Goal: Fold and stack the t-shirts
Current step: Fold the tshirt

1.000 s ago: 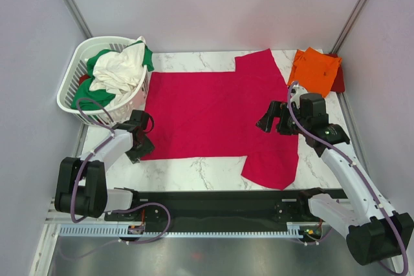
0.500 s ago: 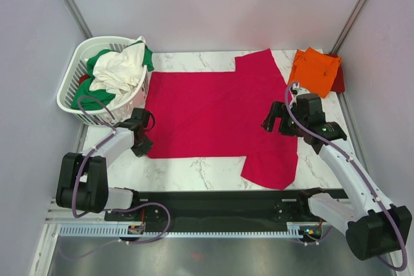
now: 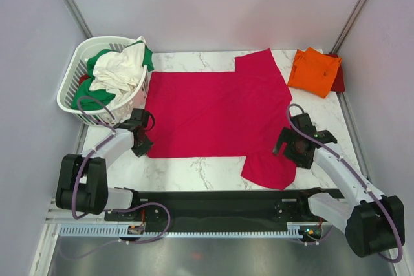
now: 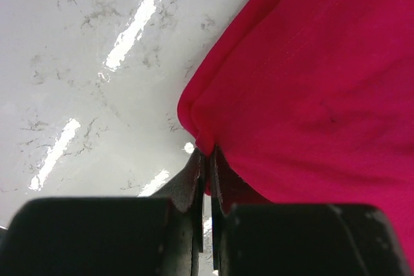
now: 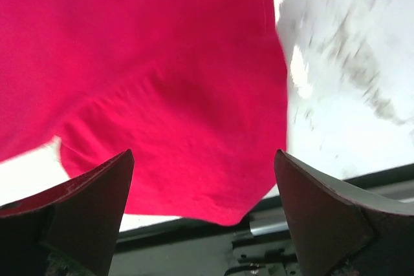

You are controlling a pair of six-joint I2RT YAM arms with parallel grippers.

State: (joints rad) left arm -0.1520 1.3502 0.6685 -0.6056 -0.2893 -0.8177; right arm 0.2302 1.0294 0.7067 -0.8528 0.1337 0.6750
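A crimson-pink t-shirt (image 3: 213, 111) lies spread flat on the marble table, one sleeve at the back and one at the near right (image 3: 272, 166). My left gripper (image 3: 143, 143) sits at the shirt's near-left corner, shut on that corner (image 4: 197, 121); the cloth is pinched between the fingertips (image 4: 207, 159). My right gripper (image 3: 288, 147) hovers open over the near sleeve (image 5: 168, 95), with nothing between its fingers. An orange t-shirt (image 3: 314, 71) lies folded at the back right on a dark red one (image 3: 339, 79). Cream-white (image 3: 119, 69) and green (image 3: 87, 95) shirts fill the basket.
The white slatted basket (image 3: 72, 88) stands at the back left, close to my left arm. A black rail (image 3: 213, 201) runs along the table's near edge, just below the near sleeve's hem. Grey walls close in both sides.
My left gripper has shut on the shirt's near-left corner. My right arm has swung from the shirt's right edge toward the near edge, over the near sleeve, still open.
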